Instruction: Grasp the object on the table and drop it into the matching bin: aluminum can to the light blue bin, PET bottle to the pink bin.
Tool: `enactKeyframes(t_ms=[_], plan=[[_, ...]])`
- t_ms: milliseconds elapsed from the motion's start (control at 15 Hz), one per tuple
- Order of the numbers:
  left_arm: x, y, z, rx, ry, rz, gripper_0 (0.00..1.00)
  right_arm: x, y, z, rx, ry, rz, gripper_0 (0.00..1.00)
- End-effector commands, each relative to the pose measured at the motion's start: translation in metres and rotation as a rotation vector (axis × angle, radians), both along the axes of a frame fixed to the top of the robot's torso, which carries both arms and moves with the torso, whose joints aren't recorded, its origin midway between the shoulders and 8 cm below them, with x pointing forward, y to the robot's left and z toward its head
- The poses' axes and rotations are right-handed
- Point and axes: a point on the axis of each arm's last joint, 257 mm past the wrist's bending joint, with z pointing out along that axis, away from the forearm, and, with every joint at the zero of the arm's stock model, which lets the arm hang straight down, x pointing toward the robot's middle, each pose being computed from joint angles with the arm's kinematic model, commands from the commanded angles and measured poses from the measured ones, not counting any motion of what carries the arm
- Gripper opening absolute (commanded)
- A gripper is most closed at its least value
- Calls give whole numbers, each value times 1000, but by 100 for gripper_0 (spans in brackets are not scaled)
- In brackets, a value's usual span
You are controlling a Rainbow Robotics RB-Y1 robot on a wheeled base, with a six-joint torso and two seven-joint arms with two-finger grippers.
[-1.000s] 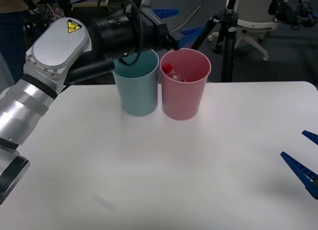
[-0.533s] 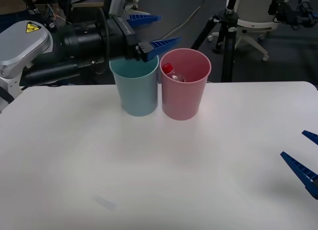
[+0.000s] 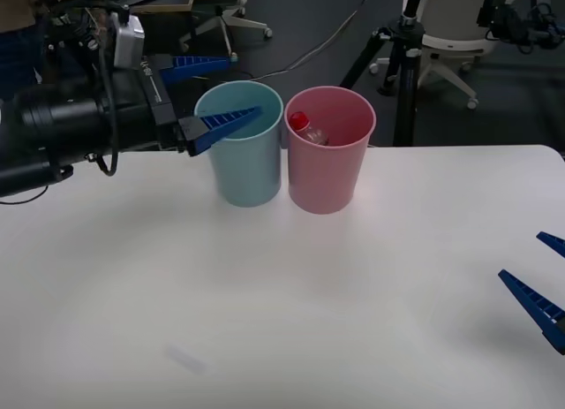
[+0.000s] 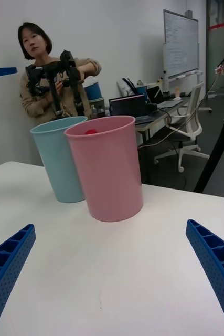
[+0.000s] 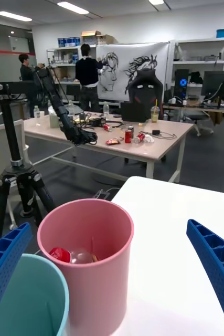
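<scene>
Black cylindrical left forearm, black cables, possibly silver wrist block, blue ribbed tool point(image 3: 212, 95)

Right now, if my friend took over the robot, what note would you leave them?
Left hand: open, holding nothing, up beside the light blue bin, near its rim.
Right hand: open, parked well above the table at the robot's right.
PET bottle: inside the pink bin, red cap showing. The bins stand side by side at the table's far edge.
Done: bottle dropped in the matching bin.
Left: probably just bring the left arm back.
</scene>
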Motion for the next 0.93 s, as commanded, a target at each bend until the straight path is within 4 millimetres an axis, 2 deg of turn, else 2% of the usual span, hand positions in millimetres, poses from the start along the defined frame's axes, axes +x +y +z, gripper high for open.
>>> enactKeyframes(t_ms=[67,600,933], plan=[[-17,33,-7,12,-41,37,100,0,0,0,0,0,0,100],[-69,128,-35,5,-45,154,100,0,0,0,0,0,0,100],[-79,176,-49,-14,-69,285,100,0,0,0,0,0,0,100]])
